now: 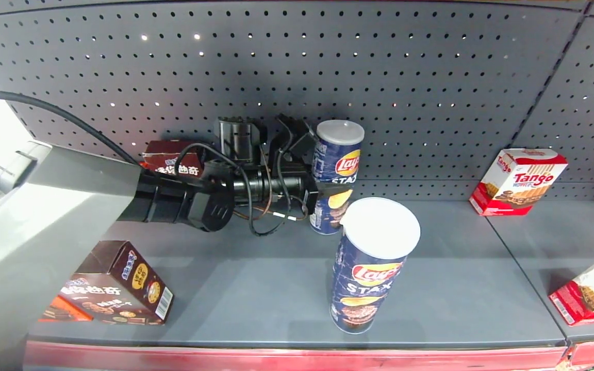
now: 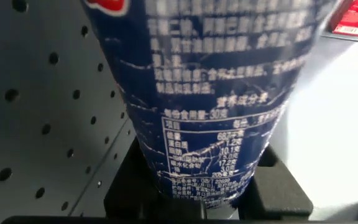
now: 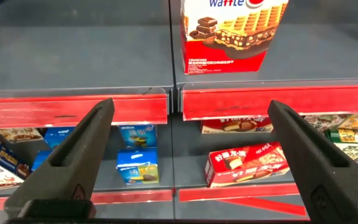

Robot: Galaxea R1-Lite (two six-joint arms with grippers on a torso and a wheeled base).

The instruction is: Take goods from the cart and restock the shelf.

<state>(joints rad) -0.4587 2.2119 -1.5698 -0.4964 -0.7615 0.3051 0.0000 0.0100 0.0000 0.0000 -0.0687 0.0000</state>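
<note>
Chip can [image 1: 339, 154], centre frame, pinched by left gripper [image 1: 328, 189] fingers; right gripper [image 3: 190, 106] fingers spread. Risk: a careless release could topple it onto the front can [image 1: 372, 268].

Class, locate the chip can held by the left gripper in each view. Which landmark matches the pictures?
Head view: chip can at centre near the back, clamped by the left gripper, behind a second can.
Left wrist view: its blue printed side looms close between the fingers.
Right wrist view: faces other shelves, a wafer box beyond the open right gripper.
Shared landmark: grey pegboard beside the can, head and left wrist views.
</note>
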